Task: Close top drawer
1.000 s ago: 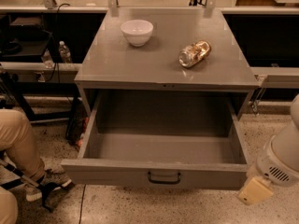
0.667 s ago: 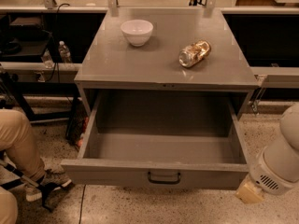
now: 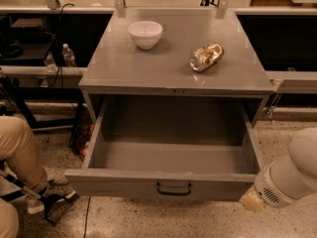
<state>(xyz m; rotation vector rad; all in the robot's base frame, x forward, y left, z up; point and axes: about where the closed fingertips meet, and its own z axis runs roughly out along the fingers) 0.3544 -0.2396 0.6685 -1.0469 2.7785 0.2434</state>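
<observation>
Speckled terrazzo floor (image 3: 148, 222) surrounds a grey metal cabinet (image 3: 173, 78) at centre frame. Its top drawer (image 3: 124, 182) stands pulled fully out toward you across the lower middle, bare inside, with the black handle (image 3: 174, 188) centred on the front panel. You will find your gripper (image 3: 251, 201) at lower right, its pale tip just beside the drawer front's right corner, near floor level; it is shut, but whether it touches the panel you cannot tell. It holds nothing. On the cabinet top sit a white bowl (image 3: 145, 33) and a crushed can (image 3: 206, 56). A person's leg (image 3: 20, 152) shows at lower left.
</observation>
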